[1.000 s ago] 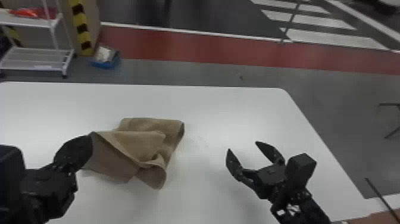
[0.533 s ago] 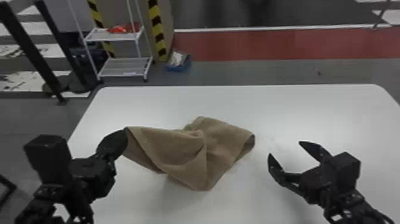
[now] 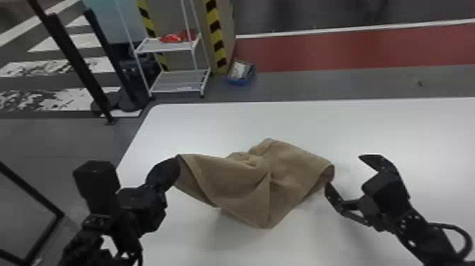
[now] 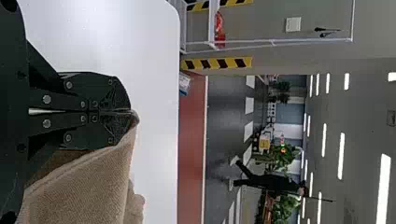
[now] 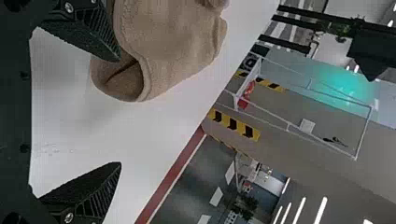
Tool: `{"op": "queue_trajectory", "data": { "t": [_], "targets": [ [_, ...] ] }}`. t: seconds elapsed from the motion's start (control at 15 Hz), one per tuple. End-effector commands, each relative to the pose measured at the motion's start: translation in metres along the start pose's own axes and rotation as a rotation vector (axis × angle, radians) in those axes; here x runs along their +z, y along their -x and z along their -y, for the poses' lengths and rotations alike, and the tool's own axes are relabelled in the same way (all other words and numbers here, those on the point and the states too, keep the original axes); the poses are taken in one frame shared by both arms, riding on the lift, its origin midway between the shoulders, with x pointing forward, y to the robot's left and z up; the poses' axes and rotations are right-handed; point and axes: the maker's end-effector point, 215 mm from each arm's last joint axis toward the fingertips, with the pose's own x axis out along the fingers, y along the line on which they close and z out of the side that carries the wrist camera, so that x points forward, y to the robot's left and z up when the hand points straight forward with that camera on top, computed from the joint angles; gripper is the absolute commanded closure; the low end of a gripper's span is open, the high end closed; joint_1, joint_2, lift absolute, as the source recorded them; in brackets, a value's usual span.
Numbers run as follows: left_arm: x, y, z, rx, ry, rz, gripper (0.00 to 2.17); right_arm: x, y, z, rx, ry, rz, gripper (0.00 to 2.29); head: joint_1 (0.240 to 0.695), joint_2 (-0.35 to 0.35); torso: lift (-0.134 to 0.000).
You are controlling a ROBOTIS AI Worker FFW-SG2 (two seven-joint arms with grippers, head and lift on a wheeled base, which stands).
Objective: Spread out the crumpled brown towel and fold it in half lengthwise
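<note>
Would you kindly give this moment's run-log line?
left gripper shut on brown towel | right gripper open beside it | towel crumpled, not yet folded

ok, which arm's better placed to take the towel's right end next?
Right, I'd say: the right end effector is open beside that end of the brown towel; the left end effector is shut on its left corner.
</note>
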Motion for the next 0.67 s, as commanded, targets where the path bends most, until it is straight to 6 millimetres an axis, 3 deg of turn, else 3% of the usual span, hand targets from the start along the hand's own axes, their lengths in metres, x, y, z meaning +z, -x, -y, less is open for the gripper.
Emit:
{"op": "queue_trajectory", "data": {
  "t": [0.0,0.4,0.47,0.6],
  "targets": [
    [-0.003,0.0,0.0,0.001,0.004,-0.006,1.38,-0.012,-0.013,-0.004,0.015,0.002,-0.045,0.09,0.695,0.216,-0.124],
    [-0.006,-0.002,0.0,-0.003,0.006,-0.012,1.38,-0.023,-0.053,-0.014,0.045,0.013,-0.109,0.23,0.695,0.222,-0.124],
    [-0.006,-0.002,0.0,-0.003,0.007,-0.012,1.38,-0.022,-0.056,-0.018,0.055,0.008,-0.115,0.48,0.695,0.225,-0.124],
    [-0.008,-0.002,-0.001,-0.002,0.007,-0.015,1.38,-0.024,-0.055,-0.021,0.061,0.007,-0.13,1.42,0.695,0.231,-0.124]
  ]
}}
